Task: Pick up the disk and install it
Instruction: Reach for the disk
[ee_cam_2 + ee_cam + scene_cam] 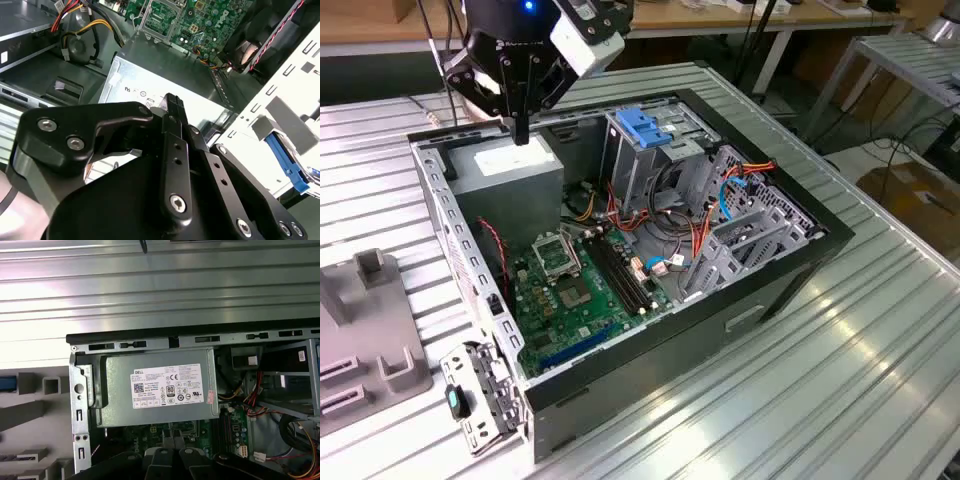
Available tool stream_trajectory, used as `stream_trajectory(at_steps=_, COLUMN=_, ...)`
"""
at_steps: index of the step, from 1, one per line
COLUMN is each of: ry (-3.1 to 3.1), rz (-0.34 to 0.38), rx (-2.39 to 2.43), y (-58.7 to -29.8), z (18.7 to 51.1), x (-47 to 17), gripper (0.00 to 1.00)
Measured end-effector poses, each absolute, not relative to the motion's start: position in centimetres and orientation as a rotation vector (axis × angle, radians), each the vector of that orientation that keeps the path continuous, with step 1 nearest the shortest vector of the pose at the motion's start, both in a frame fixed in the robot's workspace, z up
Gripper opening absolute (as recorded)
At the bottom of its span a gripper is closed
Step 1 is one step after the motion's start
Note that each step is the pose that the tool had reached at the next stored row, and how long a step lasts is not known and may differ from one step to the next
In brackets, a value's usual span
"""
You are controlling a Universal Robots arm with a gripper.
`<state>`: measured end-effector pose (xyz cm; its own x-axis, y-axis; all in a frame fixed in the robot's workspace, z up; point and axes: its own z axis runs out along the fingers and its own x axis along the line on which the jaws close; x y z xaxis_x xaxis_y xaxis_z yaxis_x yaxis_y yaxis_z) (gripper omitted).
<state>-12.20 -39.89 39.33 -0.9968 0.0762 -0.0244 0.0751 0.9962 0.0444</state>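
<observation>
Item one: your gripper [520,128], jaws clenched on nothing, tips over the grey power-supply box [510,175] inside the open computer case [790,270].

Item two: the disk, which you cannot place with certainty. In the first wrist view a blue strip [7,383] sits at the grey fixture [50,386] on the ribbed surface [840,400], outside the case and well apart from the jaws.

Item three: the metal cage [635,170], with the blue latch [642,125] on top.
</observation>
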Motion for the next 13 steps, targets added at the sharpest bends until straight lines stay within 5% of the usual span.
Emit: stream_trajectory(at_steps=13, ry=3.112, rz=0.068, rx=0.118, y=-39.89, z=39.33, x=-12.43, gripper=0.11)
